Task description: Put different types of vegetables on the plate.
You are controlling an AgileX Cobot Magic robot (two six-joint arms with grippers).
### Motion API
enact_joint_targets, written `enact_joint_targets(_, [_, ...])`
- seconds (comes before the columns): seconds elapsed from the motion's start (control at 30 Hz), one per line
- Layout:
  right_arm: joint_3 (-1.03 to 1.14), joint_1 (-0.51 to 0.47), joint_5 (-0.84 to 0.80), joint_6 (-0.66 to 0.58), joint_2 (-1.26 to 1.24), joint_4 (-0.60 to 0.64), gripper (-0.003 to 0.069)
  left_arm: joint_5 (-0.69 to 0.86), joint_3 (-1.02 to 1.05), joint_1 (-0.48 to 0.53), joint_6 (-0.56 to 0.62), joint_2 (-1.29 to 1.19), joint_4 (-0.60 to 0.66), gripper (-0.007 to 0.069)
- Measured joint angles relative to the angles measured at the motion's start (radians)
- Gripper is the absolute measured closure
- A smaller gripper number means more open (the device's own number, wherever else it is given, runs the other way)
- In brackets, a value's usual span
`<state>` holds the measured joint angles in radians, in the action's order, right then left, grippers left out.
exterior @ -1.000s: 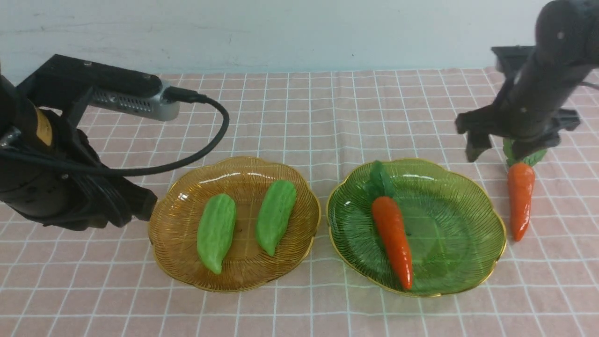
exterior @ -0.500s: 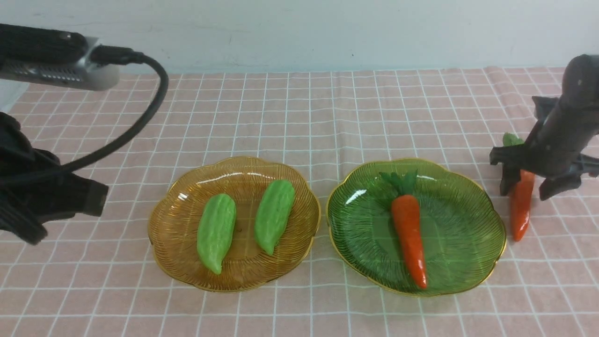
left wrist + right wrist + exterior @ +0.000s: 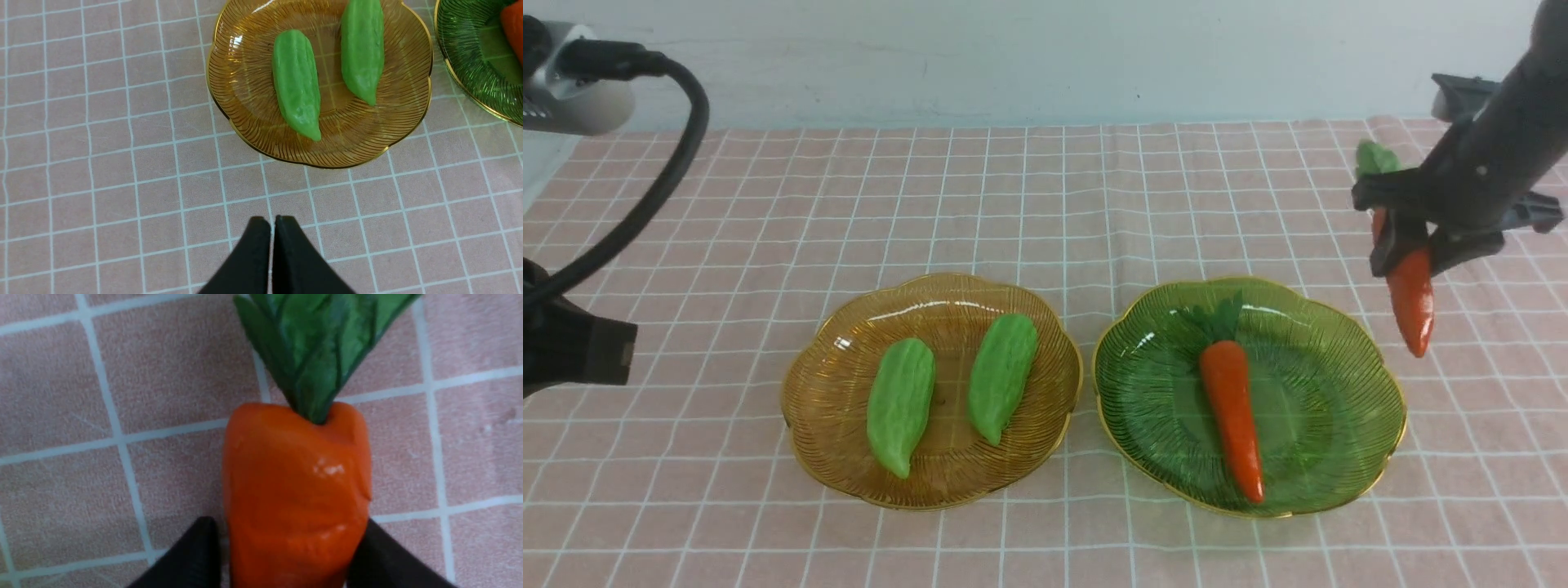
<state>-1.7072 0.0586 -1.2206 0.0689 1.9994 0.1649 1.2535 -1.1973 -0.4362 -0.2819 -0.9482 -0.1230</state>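
Two light-green gourds point(image 3: 900, 406) point(image 3: 1003, 376) lie side by side on the amber plate point(image 3: 825, 367); both also show in the left wrist view point(image 3: 296, 83) point(image 3: 363, 49). One carrot point(image 3: 1231, 407) lies on the green plate point(image 3: 1364, 408). My right gripper point(image 3: 1413, 237) is shut on the second carrot point(image 3: 1411, 294) and holds it in the air, tip down, right of the green plate. The right wrist view shows its fingers either side of that carrot point(image 3: 294, 490). My left gripper point(image 3: 272, 222) is shut and empty, above the cloth near the amber plate point(image 3: 245, 110).
A pink checked cloth point(image 3: 1045, 188) covers the table up to a pale wall at the back. A black cable point(image 3: 645, 204) from the left arm hangs over the cloth's left side. The green plate's edge shows in the left wrist view point(image 3: 470, 61).
My right gripper closed on the carrot beside the green plate and lifted it off the cloth. The carrot on the green plate shifted. My left arm drew back to the left.
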Motion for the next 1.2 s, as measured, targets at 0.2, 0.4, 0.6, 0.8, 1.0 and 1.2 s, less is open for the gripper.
enact_joint_targets(0.2, [0.075,0.117,-0.006,-0.042,-0.003,0.012,0.0386,0.001,0.000,0.000,0.000,0.000,0.000,0.0628])
enact_joint_targets(0.4, [0.101,0.140,-0.008,-0.031,-0.003,0.009,0.0368,0.002,0.000,0.000,0.000,0.000,0.000,0.0628])
enact_joint_targets(0.6, [0.111,0.140,-0.007,-0.031,-0.004,0.006,0.0199,0.002,0.000,0.000,0.000,0.000,0.000,0.0628])
enact_joint_targets(0.8, [0.194,0.140,-0.005,-0.086,-0.120,0.008,0.0148,0.002,0.000,0.000,0.000,0.000,0.000,0.0628])
enact_joint_targets(1.0, [0.291,0.140,-0.009,-0.094,-0.437,0.008,0.0342,0.002,0.000,0.000,0.000,0.000,0.000,0.0628])
enact_joint_targets(1.2, [0.515,0.140,0.187,-0.105,-0.939,0.008,0.0644,0.003,0.017,0.000,0.015,0.000,0.000,0.0628])
